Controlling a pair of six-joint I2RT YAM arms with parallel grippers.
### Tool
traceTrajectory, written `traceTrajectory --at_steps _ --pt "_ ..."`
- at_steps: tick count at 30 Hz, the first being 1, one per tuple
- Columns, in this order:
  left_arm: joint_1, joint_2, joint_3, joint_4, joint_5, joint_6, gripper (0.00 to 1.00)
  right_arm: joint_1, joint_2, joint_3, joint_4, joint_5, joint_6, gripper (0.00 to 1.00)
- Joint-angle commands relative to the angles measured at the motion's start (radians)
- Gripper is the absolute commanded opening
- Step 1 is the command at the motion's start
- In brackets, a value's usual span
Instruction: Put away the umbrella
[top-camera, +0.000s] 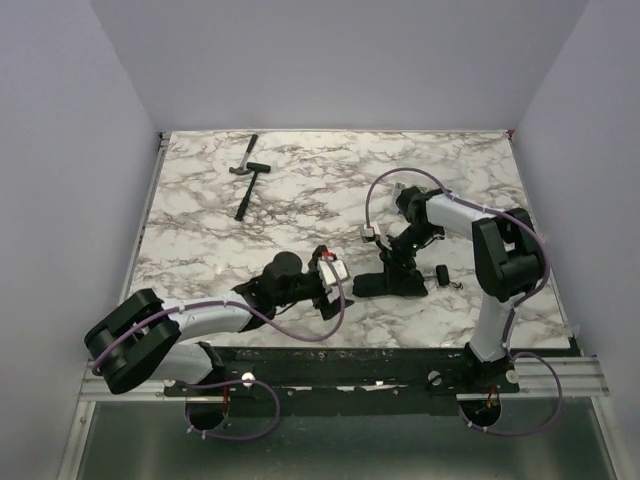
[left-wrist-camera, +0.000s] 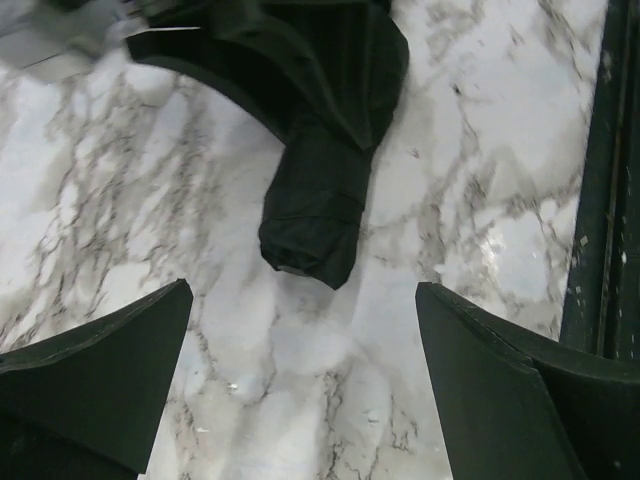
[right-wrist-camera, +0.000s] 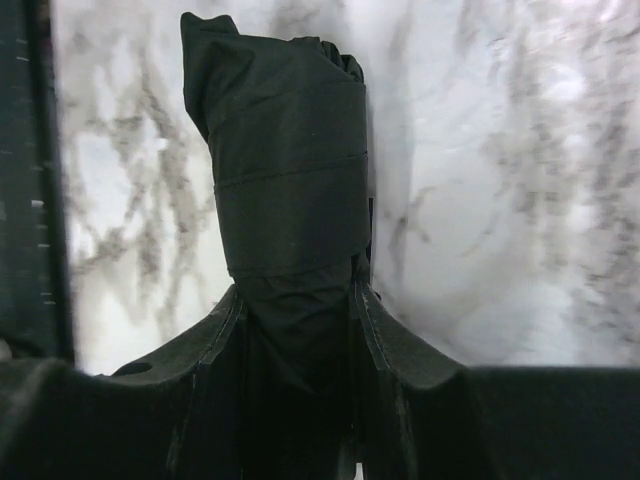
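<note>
The black umbrella (top-camera: 392, 284) lies folded on the marble table near the front middle. In the right wrist view its wrapped fabric bundle (right-wrist-camera: 290, 160) runs away from the camera, and my right gripper (right-wrist-camera: 298, 295) is shut on the near part of it, both fingers pressed into the cloth. From above, the right gripper (top-camera: 397, 262) points down onto the umbrella. My left gripper (top-camera: 338, 285) sits just left of it, open. In the left wrist view the umbrella's rounded end (left-wrist-camera: 315, 225) lies ahead of the left gripper (left-wrist-camera: 303, 290), apart from both fingers (left-wrist-camera: 110, 380).
A black-handled hammer (top-camera: 245, 185) lies at the back left of the table (top-camera: 200, 240). A small black piece with a loop (top-camera: 442, 273) rests just right of the umbrella. A dark metal rail (top-camera: 380, 360) runs along the near edge.
</note>
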Motion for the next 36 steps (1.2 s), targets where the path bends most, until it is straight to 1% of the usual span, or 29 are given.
traceTrajectory --at_steps 1,4,7,12,15,17,19,21,23,25,26,27,29,31,33,36 --pt "-0.135 0.015 0.056 -0.207 -0.079 0.312 0.95 0.014 0.196 -0.05 -0.119 0.192 0.04 0.15" --pt "-0.182 0.073 0.101 -0.236 -0.105 0.356 0.95 0.014 0.193 -0.037 -0.103 0.192 0.051 0.15" --pt "-0.219 0.143 0.161 -0.236 -0.092 0.367 0.95 0.014 0.182 -0.04 -0.086 0.196 0.065 0.14" --pt "-0.296 0.264 0.264 -0.25 -0.057 0.361 0.94 0.014 0.166 -0.071 -0.037 0.203 0.088 0.14" --pt "-0.33 0.327 0.299 -0.255 -0.075 0.346 0.92 0.014 0.161 -0.091 -0.011 0.199 0.092 0.14" --pt "-0.342 0.371 0.327 -0.279 -0.11 0.331 0.87 0.014 0.156 -0.092 -0.009 0.193 0.091 0.14" --pt "-0.344 0.415 0.357 -0.316 -0.133 0.318 0.78 0.014 0.154 -0.09 -0.005 0.185 0.094 0.14" --pt "-0.343 0.46 0.38 -0.356 -0.166 0.307 0.66 0.014 0.152 -0.085 -0.004 0.179 0.096 0.15" --pt "-0.34 0.491 0.388 -0.385 -0.178 0.297 0.54 0.014 0.137 -0.085 0.005 0.175 0.101 0.18" --pt "-0.329 0.513 0.385 -0.402 -0.174 0.273 0.37 0.014 0.112 -0.086 0.009 0.162 0.103 0.24" --pt "-0.321 0.52 0.385 -0.412 -0.158 0.255 0.31 0.014 0.093 -0.086 0.014 0.153 0.106 0.28" --pt "-0.309 0.528 0.382 -0.421 -0.142 0.239 0.27 0.012 0.075 -0.081 0.014 0.144 0.109 0.35" --pt "-0.288 0.544 0.38 -0.442 -0.101 0.205 0.24 -0.002 0.013 -0.06 0.014 0.112 0.117 0.48" --pt "-0.262 0.567 0.379 -0.464 -0.034 0.163 0.23 -0.044 -0.074 -0.014 0.006 0.063 0.119 0.66" --pt "-0.226 0.591 0.371 -0.47 0.045 0.117 0.23 -0.097 -0.149 0.052 -0.02 0.001 0.108 0.75" --pt "-0.163 0.641 0.362 -0.477 0.137 0.06 0.22 -0.152 -0.235 0.147 -0.089 -0.05 0.046 0.83"
